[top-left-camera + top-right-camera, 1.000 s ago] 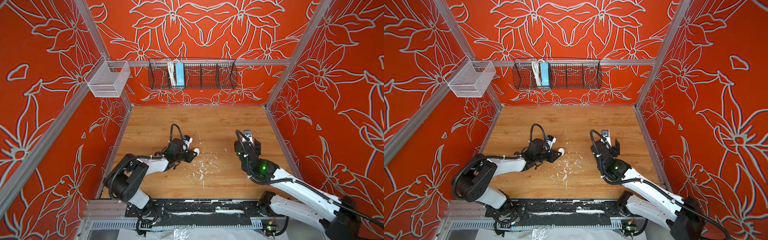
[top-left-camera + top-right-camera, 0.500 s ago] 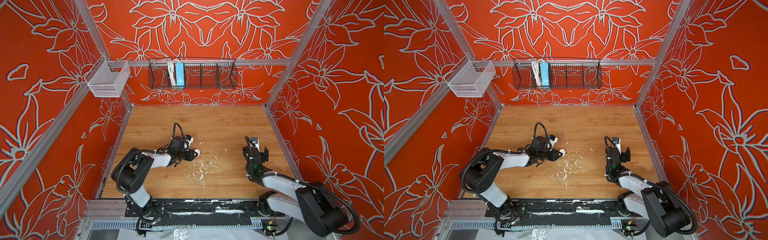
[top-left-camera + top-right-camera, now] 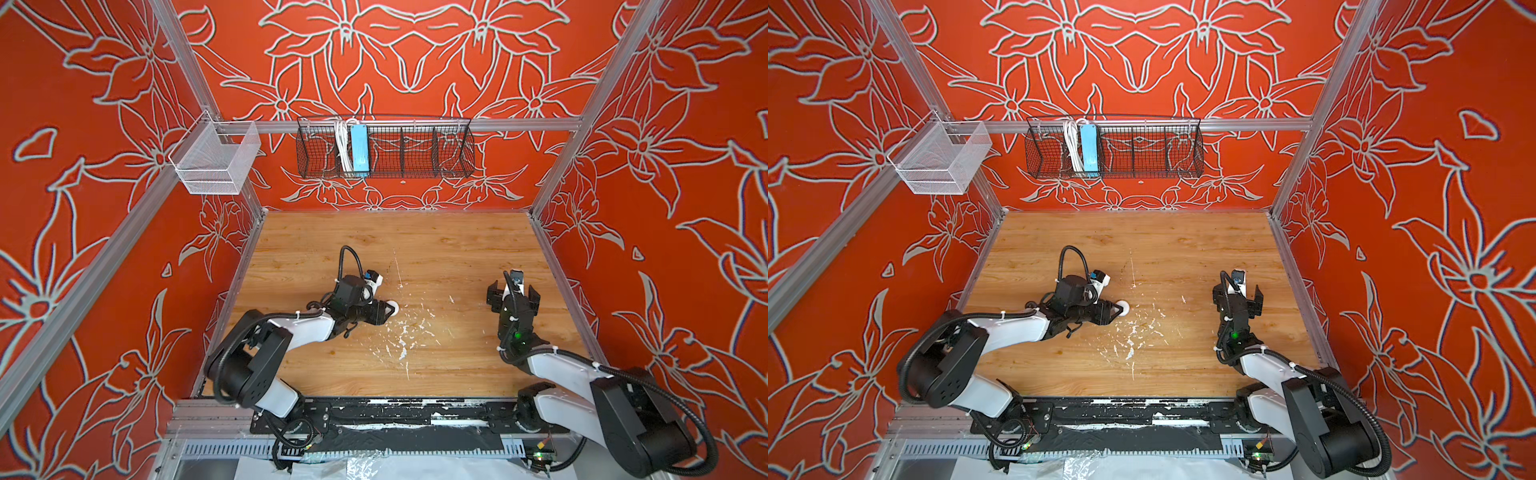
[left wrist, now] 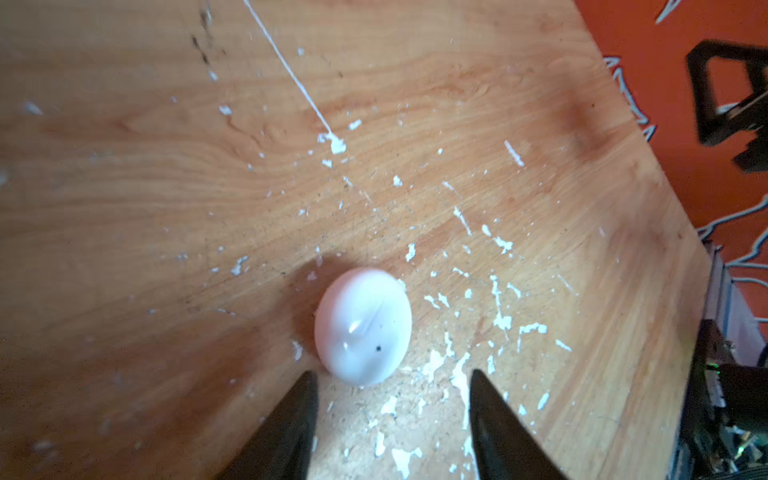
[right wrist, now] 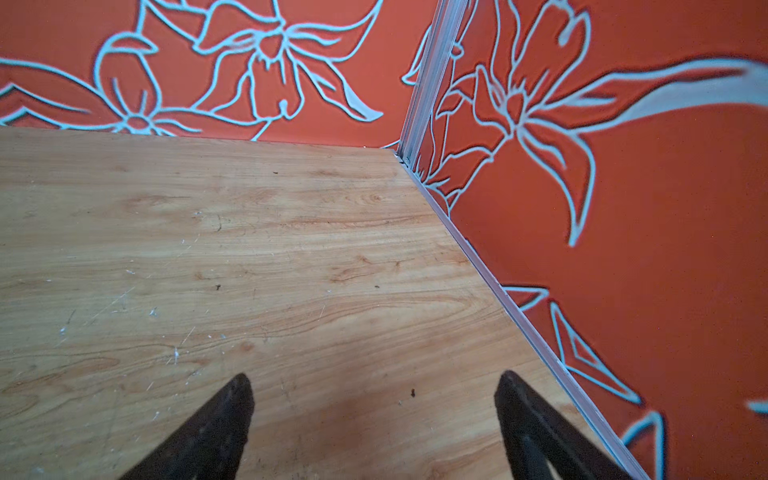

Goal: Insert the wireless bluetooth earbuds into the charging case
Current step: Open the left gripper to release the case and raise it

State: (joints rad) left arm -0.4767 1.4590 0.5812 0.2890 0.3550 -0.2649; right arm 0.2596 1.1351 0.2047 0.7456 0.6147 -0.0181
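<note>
The charging case point(image 4: 363, 326) is a smooth white puck lying closed on the wooden table, seen in both top views point(image 3: 392, 307) point(image 3: 1124, 307). My left gripper point(image 4: 392, 374) is open, its two dark fingertips just short of the case, which lies beyond them and nearer one finger. Nothing sits between the jaws. In a top view the left gripper point(image 3: 384, 311) lies low, pointing right. My right gripper point(image 5: 374, 377) is wide open over bare wood near the right wall, also seen from above point(image 3: 514, 291). The earbuds are out of view.
White paint flecks and scratches point(image 3: 401, 338) cover the table's middle. A black wire basket point(image 3: 384, 145) with a blue power strip hangs on the back wall. A white mesh bin point(image 3: 216, 160) hangs at the left. The right wall's metal rail point(image 5: 519, 311) runs close to my right gripper.
The left jaws have opened from shut, with the case still lying at their tips. The right arm has shifted slightly toward the right wall.
</note>
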